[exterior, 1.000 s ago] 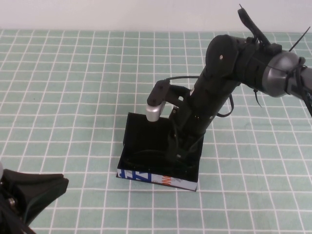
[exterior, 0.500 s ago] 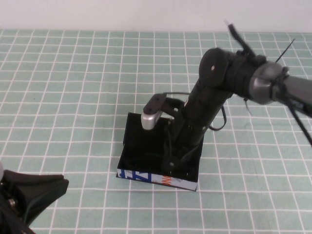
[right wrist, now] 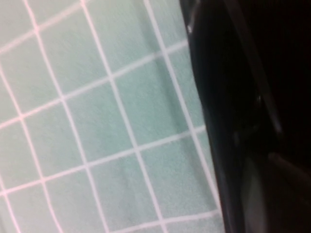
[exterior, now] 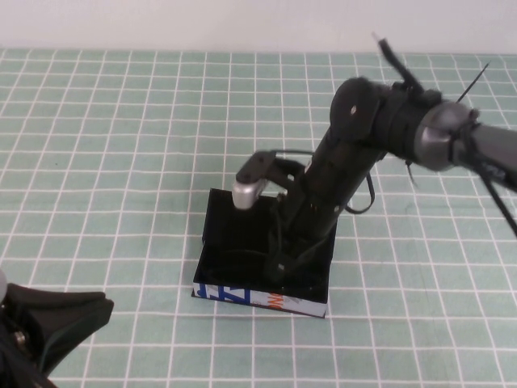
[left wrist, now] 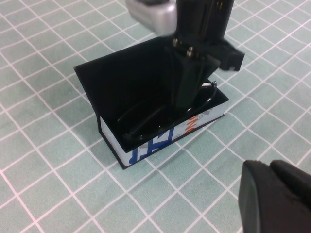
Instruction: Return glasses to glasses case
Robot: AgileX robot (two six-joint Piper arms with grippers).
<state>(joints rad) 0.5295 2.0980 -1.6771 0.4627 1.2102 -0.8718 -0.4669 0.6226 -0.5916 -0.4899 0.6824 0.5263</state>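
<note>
My right gripper (exterior: 279,267) reaches into the open black box-shaped glasses case (exterior: 258,298), jaws closed on the dark black-framed glasses (left wrist: 146,125) to seat them. My left gripper (exterior: 48,319) waits at the tabletop's near corner; I cannot tell how its jaws stand.

I see the glasses case (exterior: 260,297) open on the mat, lying nearer the mat's front edge than its back edge, about midway across. It is a black rectangular box, its lid (left wrist: 127,80) raised upright at the rear and its white front side printed in blue and orange. The glasses (left wrist: 146,122) lie inside, dark-framed, partly hidden; one rim shows near the front wall.
</note>
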